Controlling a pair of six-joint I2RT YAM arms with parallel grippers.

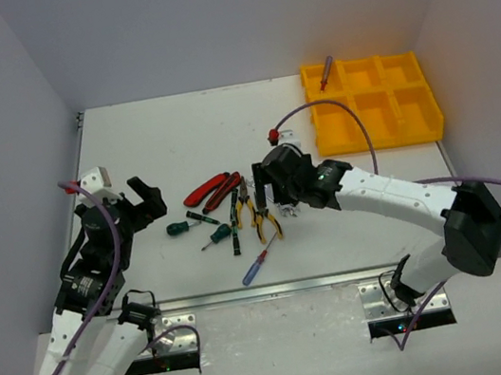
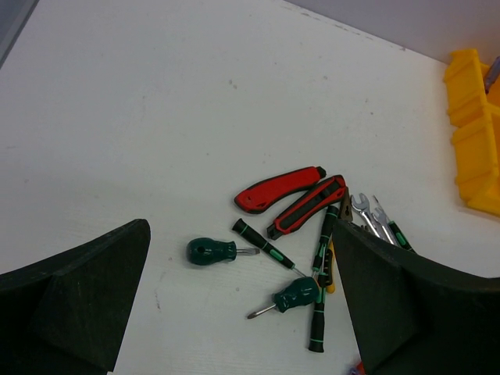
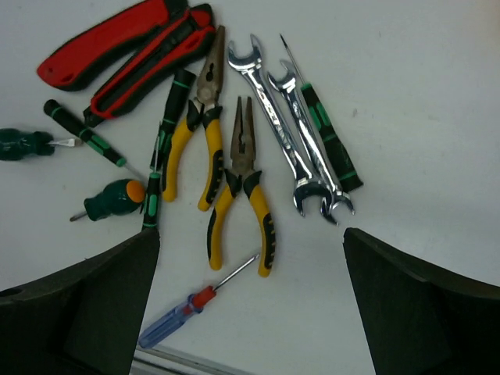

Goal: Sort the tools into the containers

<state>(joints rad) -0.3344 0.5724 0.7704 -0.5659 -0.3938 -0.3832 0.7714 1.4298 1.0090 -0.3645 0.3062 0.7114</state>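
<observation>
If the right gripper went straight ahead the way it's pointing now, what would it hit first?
Probably the yellow-black pliers, which lie centred between the open fingers of the right gripper in its wrist view. The silver wrenches lie just off that line. Depth is unclear.

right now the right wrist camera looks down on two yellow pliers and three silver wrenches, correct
Not quite. There are two silver wrenches, not three. The right wrist view shows them lying side by side, just right of the two yellow pliers.
</observation>
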